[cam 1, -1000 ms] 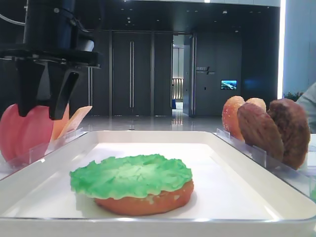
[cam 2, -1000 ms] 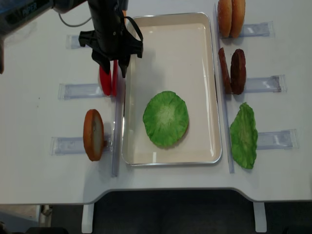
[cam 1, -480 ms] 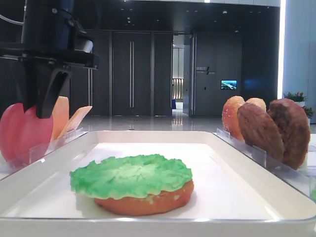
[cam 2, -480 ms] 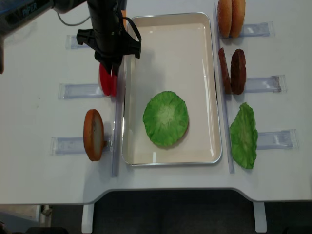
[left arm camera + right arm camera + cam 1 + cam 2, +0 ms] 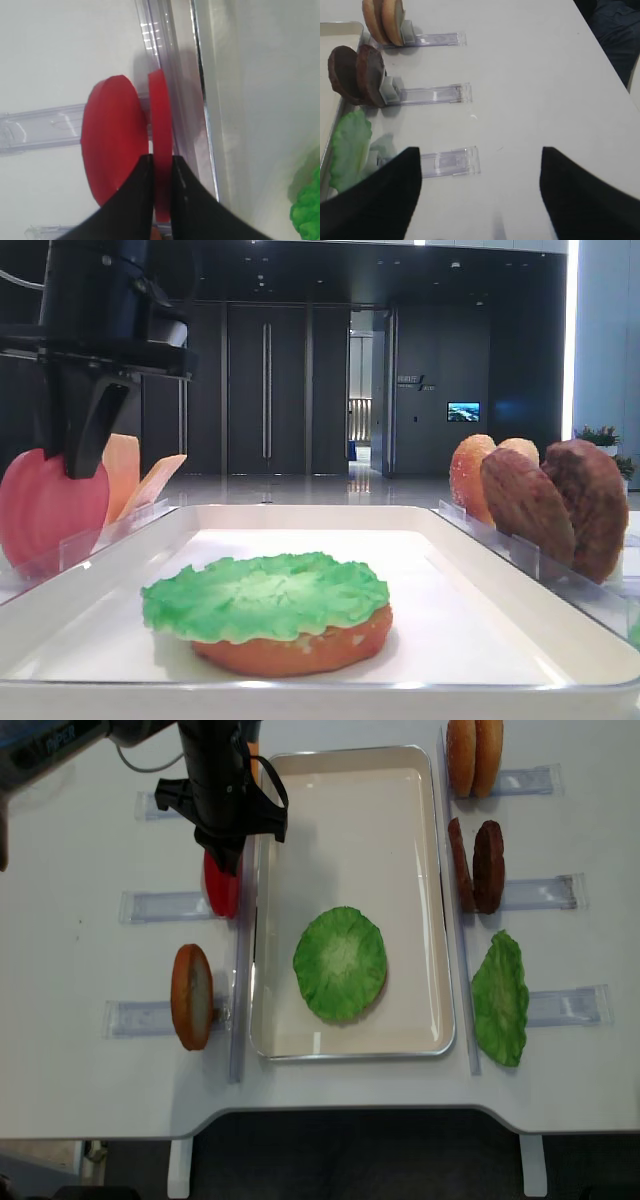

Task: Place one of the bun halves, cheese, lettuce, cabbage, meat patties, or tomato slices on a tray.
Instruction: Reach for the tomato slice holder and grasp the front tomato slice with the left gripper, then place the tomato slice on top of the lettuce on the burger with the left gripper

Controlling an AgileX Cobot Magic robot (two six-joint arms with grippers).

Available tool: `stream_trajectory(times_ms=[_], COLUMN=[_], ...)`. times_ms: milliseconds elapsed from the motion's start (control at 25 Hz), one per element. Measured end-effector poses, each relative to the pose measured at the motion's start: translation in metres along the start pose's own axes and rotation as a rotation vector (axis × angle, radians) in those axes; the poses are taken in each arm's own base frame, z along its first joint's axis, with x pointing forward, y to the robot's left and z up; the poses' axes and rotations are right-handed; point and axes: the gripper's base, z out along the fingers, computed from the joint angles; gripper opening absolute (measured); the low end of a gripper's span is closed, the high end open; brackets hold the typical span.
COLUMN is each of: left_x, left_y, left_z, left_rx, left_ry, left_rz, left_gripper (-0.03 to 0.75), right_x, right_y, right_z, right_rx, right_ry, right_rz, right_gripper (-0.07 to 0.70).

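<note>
Two tomato slices stand on edge in a clear holder left of the white tray (image 5: 350, 780). My left gripper (image 5: 161, 165) is shut on the tomato slice (image 5: 160, 120) nearer the tray, its black fingers pinching the disc's flat faces. The other tomato slice (image 5: 112, 135) leans just beside it. From above, the left gripper (image 5: 222, 855) hangs over the red slices (image 5: 218, 890). In the tray lies a lettuce leaf (image 5: 340, 962) on top of a bun half (image 5: 290, 650). My right gripper (image 5: 480, 200) is open over bare table, holding nothing.
Cheese slices (image 5: 125, 475) stand behind the tomatoes. A bun half (image 5: 190, 997) stands in the near left holder. Right of the tray are meat patties (image 5: 478, 865), bun halves (image 5: 473, 755) and a second lettuce leaf (image 5: 500, 998). Clear holders (image 5: 447, 162) lie on the table.
The left gripper came down over the tomato slice nearer the tray and its jaws went from open to shut on it. The right arm has not moved.
</note>
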Motion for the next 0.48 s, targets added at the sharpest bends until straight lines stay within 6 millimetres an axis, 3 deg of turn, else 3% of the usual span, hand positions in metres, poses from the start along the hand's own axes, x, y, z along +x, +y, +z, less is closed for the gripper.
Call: stream_trajectory(times_ms=[480], left_x=[0.006], left_y=[0.003], left_z=[-0.022], left_rx=[0.046], left_ry=[-0.035], left_rz=[-0.021], left_gripper=[0.055], right_x=[0.0], right_y=[0.0], right_z=[0.0], right_rx=[0.0], right_ry=[0.0], right_rz=[0.0], right_gripper=[0.487])
